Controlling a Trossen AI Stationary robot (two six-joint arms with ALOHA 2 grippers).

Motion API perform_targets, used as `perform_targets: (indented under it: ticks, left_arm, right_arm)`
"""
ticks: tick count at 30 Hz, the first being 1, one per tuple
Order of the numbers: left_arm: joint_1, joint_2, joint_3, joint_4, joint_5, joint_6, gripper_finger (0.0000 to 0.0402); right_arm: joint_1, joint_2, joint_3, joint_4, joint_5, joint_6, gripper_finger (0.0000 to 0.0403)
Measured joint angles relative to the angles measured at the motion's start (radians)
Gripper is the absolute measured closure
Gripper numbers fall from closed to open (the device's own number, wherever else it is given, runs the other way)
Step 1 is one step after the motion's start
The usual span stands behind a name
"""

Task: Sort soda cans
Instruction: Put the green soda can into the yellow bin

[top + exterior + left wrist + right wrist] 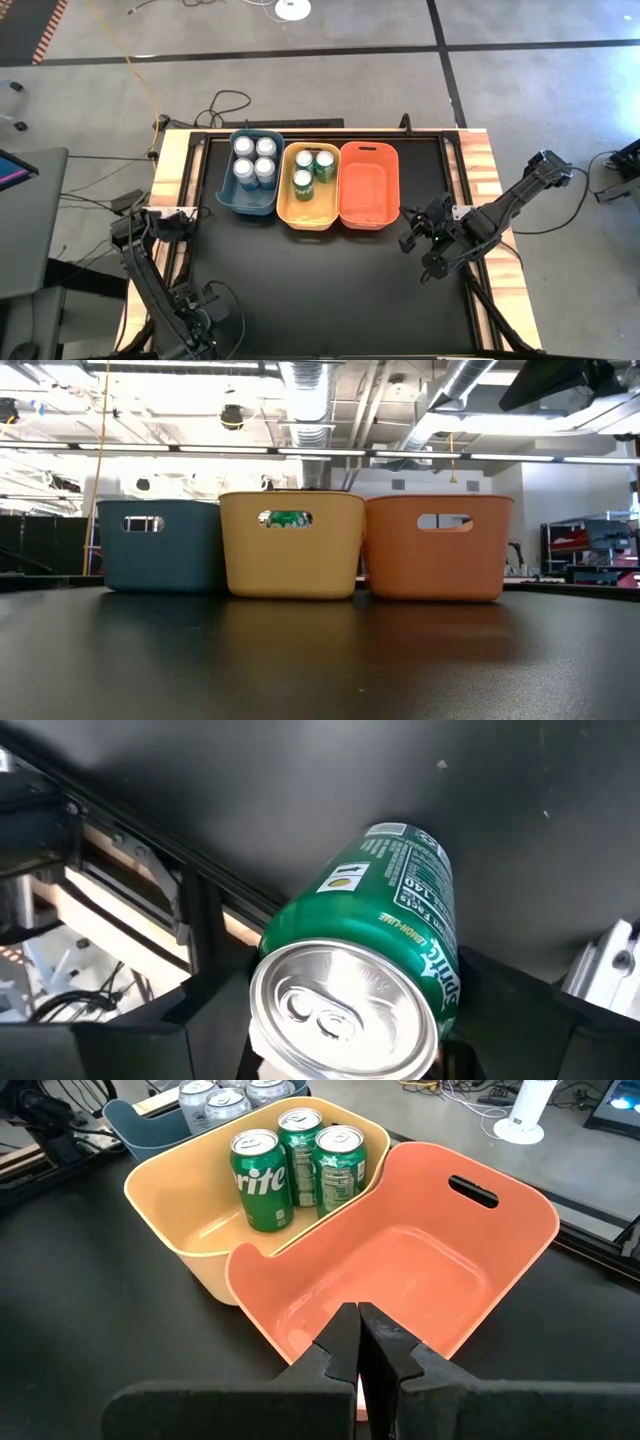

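Four blue-silver cans (254, 159) stand in the blue bin (226, 195). Three green cans (312, 170) stand in the yellow bin (290, 215); they also show in the right wrist view (295, 1160). My left gripper (207, 316) is at the table's near left corner, shut on a fourth green can (385, 910), whose silver top (340, 1005) faces the wrist camera. My right gripper (411, 241) (358, 1342) is shut and holds nothing, just right of the orange bin's (420, 1270) near end. My left gripper (350, 1055) holds the green can between its two fingers, one on each side of the can's wall near the top end (448, 995). The can lies along the fingers, bottom end pointing away. I cannot tell whether it is lifted off the table.
The three bins stand side by side at the table's far middle: blue, yellow, then orange (367, 215), which holds no cans. The black table top (330, 290) lies bare in front of them. In the low view the bins (290, 545) show, with green can visible through the yellow bin's handle hole.
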Motion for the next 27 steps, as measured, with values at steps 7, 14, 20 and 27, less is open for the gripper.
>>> perform_targets:
  ticks: [7,14,20,27]
  left_arm:
    - [0.063,-0.017,0.031,-0.033,-0.026,-0.006,0.0109]
    - [0.186,-0.087,0.111,-0.038,-0.093,0.018,0.0110]
    - [0.348,-0.138,0.220,-0.040,-0.179,0.142,0.0110]
    - [0.574,-0.142,0.393,-0.037,-0.294,0.415,0.0110]
  right_arm:
    - [0.000,0.000,0.000,0.008,0.000,-0.015,0.0378]
    - [0.000,0.000,0.000,0.008,-0.002,-0.015,0.0378]
    - [0.019,0.000,0.000,0.017,-0.008,-0.015,0.0378]
    - [0.023,0.000,0.000,0.012,-0.009,-0.036,0.0378]
